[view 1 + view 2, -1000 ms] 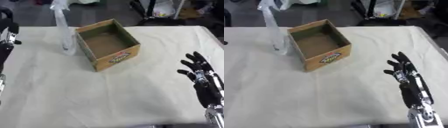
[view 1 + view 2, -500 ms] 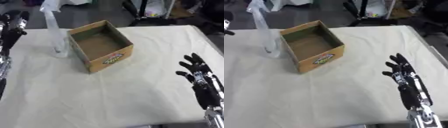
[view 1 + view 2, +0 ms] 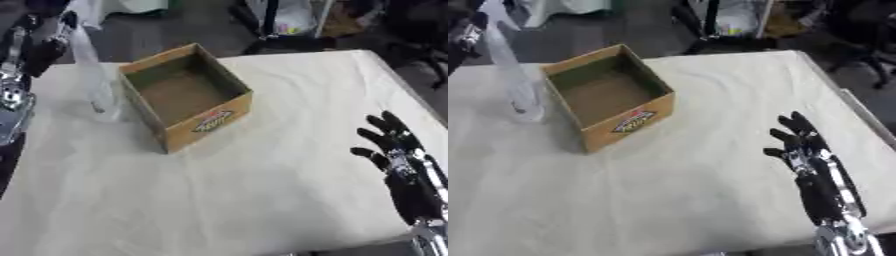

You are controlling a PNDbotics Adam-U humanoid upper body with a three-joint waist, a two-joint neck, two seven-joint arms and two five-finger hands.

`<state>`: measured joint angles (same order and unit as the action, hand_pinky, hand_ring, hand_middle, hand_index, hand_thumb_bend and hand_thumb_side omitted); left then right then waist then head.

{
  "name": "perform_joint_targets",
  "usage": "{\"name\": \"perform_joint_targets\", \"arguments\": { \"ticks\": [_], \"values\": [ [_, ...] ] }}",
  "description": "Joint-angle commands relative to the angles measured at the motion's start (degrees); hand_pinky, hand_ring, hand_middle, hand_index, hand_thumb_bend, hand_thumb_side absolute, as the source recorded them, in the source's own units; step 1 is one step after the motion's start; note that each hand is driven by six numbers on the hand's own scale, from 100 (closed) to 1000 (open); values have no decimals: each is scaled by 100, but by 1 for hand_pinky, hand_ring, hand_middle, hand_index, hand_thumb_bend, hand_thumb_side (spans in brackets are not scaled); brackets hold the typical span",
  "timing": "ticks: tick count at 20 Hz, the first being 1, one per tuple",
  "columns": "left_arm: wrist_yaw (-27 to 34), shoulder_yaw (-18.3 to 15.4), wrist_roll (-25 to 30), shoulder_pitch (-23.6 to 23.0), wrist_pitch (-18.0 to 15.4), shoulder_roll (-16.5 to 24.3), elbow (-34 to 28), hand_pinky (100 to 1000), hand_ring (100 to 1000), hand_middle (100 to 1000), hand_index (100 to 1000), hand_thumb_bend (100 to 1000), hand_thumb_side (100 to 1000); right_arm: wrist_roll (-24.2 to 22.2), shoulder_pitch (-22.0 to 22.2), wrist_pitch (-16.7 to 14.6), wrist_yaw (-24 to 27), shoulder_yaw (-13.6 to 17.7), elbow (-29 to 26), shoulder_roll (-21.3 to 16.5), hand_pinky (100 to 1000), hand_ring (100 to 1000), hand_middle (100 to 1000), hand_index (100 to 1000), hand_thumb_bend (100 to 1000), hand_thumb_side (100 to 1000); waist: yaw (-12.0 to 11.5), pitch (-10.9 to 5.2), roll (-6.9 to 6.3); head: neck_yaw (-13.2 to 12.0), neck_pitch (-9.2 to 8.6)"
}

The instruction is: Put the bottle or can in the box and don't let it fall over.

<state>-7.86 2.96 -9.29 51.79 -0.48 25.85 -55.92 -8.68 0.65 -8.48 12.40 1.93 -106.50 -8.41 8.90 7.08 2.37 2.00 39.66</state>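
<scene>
Clear plastic bottle (image 3: 94, 80) upright, beside square cardboard box (image 3: 185, 95); right hand (image 3: 402, 165) fingers apart (left hand (image 3: 39, 42) unclear)

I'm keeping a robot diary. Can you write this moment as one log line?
bottle: upright beside box | box: empty | left hand: near bottle | right hand: open, idle

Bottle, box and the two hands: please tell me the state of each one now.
Bottle: upright on the table, left of the box, not held.
Box: open at the top, nothing inside, upright.
Left hand: near the bottle's top at the upper left; fingers unclear.
Right hand: open, idle at the lower right, fingers up.
</scene>
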Motion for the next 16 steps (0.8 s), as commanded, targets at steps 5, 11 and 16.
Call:
{"name": "perform_joint_targets", "arguments": {
  "ticks": [5,11,16],
  "values": [
    [-317,-39,-263,441,-35,243,374,579,1000,909,850,449,652,-62,-77,-11,65,-33,-61,-144,734,903,928,1000,100,532,146,-9,-26,-158,-155],
    [-409,-101,-466,566,-32,288,606,577,1000,909,850,445,652,-87,-101,-10,74,-54,-62,-155,734,903,927,1000,100,533,252,28,-43,-181,-222],
    [-428,-132,-530,609,-42,334,764,573,1000,906,850,444,654,-91,-105,-14,79,-58,-60,-164,734,903,928,1000,100,534,318,55,-40,-178,-265]
  ]
}}
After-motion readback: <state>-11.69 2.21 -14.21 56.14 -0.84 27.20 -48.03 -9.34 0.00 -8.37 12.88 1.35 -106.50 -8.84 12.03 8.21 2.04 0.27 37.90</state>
